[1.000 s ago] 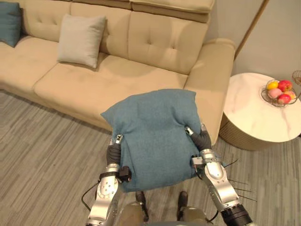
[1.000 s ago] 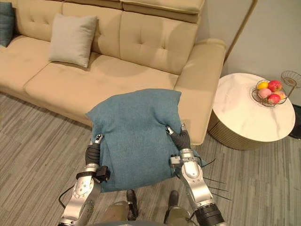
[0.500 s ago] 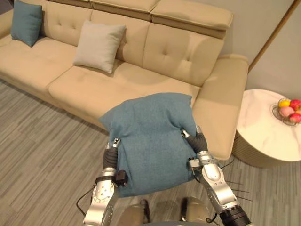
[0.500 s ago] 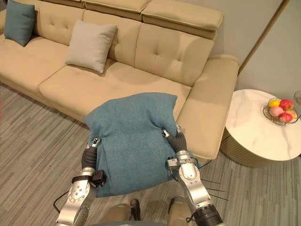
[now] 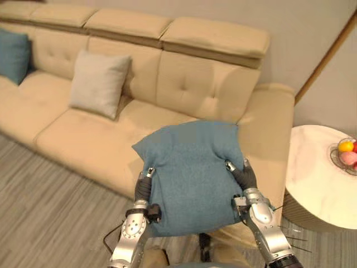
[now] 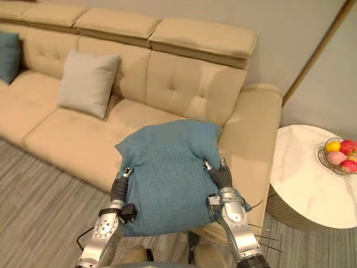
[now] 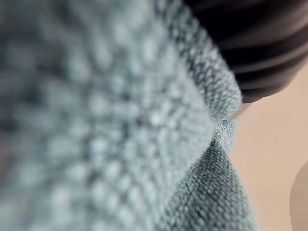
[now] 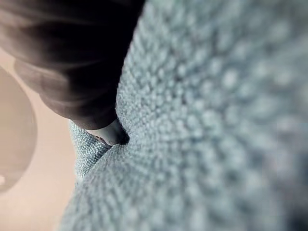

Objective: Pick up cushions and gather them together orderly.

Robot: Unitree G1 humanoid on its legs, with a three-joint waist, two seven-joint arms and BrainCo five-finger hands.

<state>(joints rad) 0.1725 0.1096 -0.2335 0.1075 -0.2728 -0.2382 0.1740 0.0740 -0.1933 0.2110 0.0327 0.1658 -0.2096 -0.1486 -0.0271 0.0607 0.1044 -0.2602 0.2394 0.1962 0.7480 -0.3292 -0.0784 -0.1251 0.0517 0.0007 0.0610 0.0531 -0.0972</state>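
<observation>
Left hand (image 5: 142,190): clamped on the left edge of the held cushion (image 5: 192,173), thumb over the top face, fabric dented under it. In the left wrist view the weave folds up tight against the hand's dark cover.

Right hand (image 5: 245,177): the same on the right edge, thumb pressed into the top face; the right wrist view shows a crease in the cloth at the contact.

Held cushion: blue, square, woven cover. Carried flat between the two hands, off the floor (image 5: 44,195), in front of the right end of the sofa (image 5: 83,134). Cannot tell whether its far edge touches the seat.

Handling (judgement): light and soft. It bulges between the hands and dimples at each thumb, so it gives under any squeeze. The coarse weave should grip well, with little slip risk. Not fragile. Best hold is on opposite side edges near the middle, as now; a one-sided hold would likely let it droop and swing.

Outward: grey cushion (image 5: 99,84) leans on the backrest at the middle seat, well left of the held one. Far blue cushion (image 5: 12,54) stands at the far left of the sofa. Gathering likely means setting the held cushion beside the grey one.

Right of the sofa: round table (image 5: 318,178) with fruit bowl (image 5: 348,156), well apart from the load.
</observation>
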